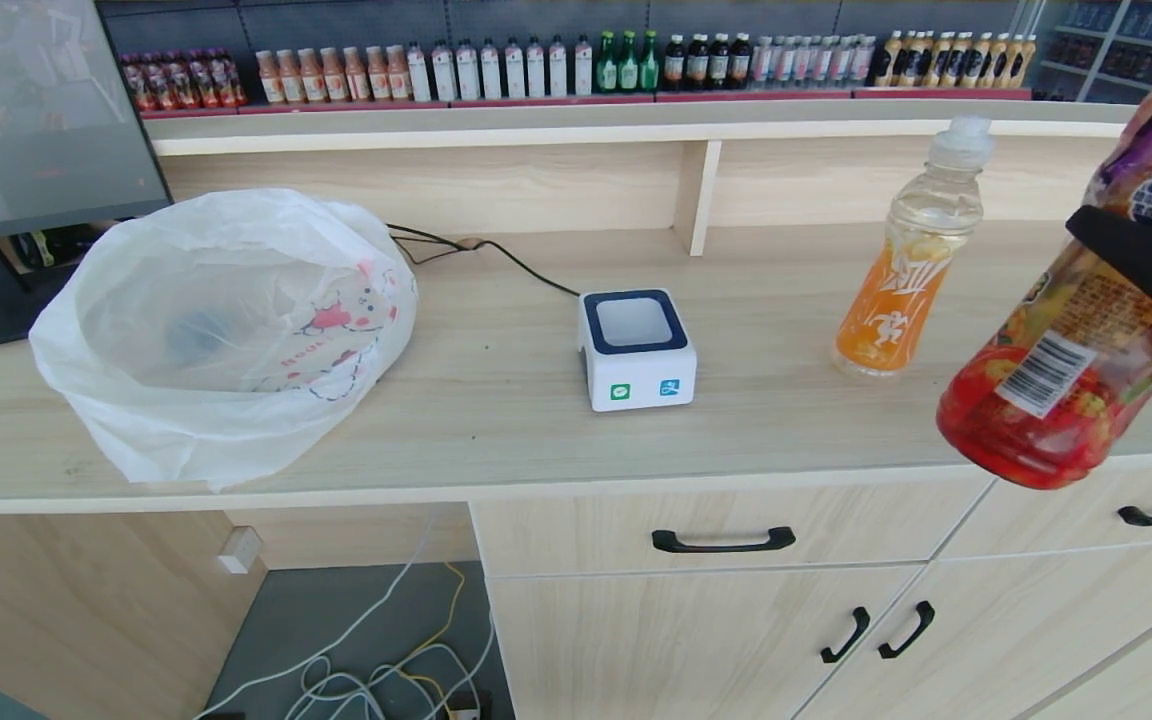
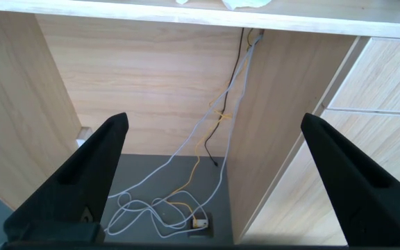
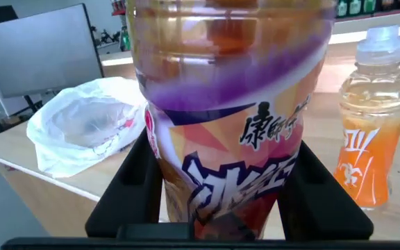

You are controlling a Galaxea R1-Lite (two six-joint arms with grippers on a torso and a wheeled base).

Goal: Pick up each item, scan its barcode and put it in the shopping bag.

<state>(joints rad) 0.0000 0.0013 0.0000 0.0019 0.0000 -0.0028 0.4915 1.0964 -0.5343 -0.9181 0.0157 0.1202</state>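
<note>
Red bottle point(image 1: 1066, 390), tilted, is clamped in the right gripper point(image 3: 217, 194) over the tabletop point(image 1: 496, 420) edge, near an orange bottle point(image 1: 901, 280); scanner point(image 1: 634, 348) and bag point(image 1: 226, 320) stand further left. Left gripper point(image 2: 214, 173) gapes wide below the tabletop.

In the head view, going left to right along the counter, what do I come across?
The shopping bag → scanner → orange bottle → red bottle, held up in the right gripper.
</note>
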